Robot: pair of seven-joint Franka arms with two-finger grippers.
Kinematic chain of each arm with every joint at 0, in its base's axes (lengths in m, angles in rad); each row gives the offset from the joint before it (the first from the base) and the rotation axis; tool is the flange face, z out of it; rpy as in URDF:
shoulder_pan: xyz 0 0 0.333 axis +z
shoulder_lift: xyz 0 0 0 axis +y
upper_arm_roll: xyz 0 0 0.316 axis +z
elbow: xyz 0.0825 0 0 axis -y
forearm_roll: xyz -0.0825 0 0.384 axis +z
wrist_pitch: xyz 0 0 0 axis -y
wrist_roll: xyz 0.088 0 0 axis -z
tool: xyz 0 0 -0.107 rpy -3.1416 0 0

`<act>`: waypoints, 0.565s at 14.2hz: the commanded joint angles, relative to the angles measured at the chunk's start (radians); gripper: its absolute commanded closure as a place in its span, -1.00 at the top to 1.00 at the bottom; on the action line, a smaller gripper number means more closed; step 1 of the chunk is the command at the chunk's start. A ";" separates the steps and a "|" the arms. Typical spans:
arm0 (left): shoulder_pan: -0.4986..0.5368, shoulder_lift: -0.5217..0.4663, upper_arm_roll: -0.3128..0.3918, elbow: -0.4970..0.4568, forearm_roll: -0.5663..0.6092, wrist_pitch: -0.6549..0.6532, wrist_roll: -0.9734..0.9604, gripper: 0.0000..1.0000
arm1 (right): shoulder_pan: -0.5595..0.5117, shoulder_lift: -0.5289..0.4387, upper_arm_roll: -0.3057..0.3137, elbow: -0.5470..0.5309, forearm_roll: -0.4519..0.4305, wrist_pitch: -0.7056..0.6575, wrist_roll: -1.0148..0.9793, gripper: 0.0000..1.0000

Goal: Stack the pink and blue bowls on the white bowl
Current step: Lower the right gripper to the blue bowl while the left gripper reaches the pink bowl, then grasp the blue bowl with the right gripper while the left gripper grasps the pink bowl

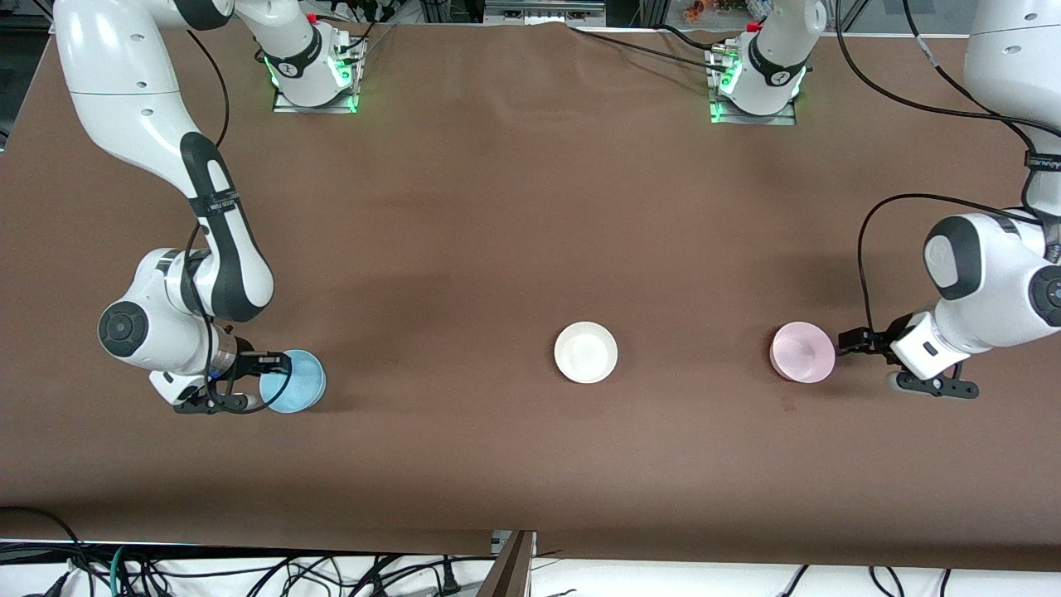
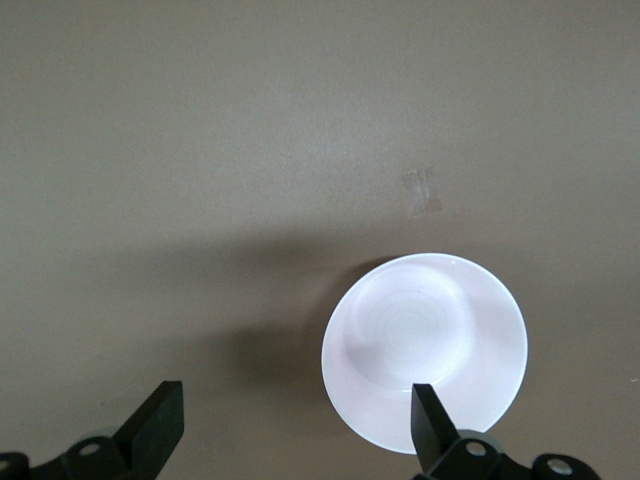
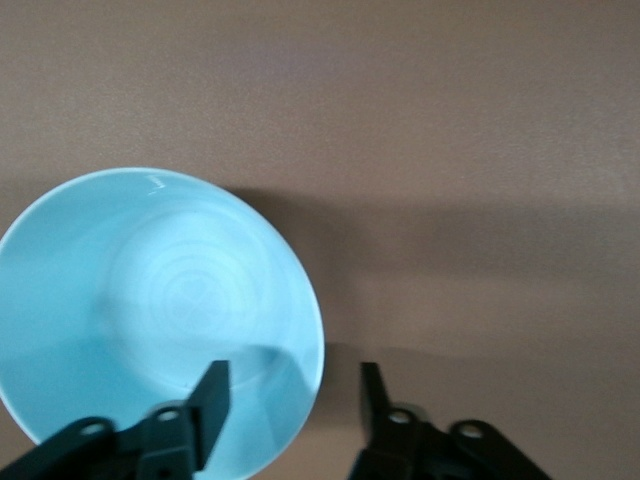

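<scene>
Blue bowl (image 3: pixel 150 320) rim between right gripper (image 3: pixel 290 400) fingers, near edge cut off

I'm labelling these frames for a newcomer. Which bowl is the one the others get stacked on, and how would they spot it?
On the brown table, three small bowls sit in a row. The white bowl is the middle one, with the blue bowl toward the right arm's end and the pink bowl toward the left arm's end. Unlike them, it has no gripper beside it.

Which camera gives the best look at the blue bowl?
The right wrist view: the blue bowl fills much of it, right gripper straddling its rim. The front view shows it small, partly covered by that gripper. The left wrist view misses it.
</scene>
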 commanded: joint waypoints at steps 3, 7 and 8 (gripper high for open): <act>0.000 -0.056 -0.001 -0.154 -0.003 0.147 -0.059 1.00 | -0.027 0.013 0.005 0.049 0.021 -0.049 -0.021 -0.35; -0.001 -0.048 -0.001 -0.235 -0.003 0.286 -0.065 1.00 | -0.033 0.013 0.005 0.049 0.023 -0.049 -0.021 -0.71; -0.003 -0.048 -0.001 -0.254 -0.003 0.316 -0.065 1.00 | -0.033 0.013 0.005 0.049 0.029 -0.047 -0.021 -0.74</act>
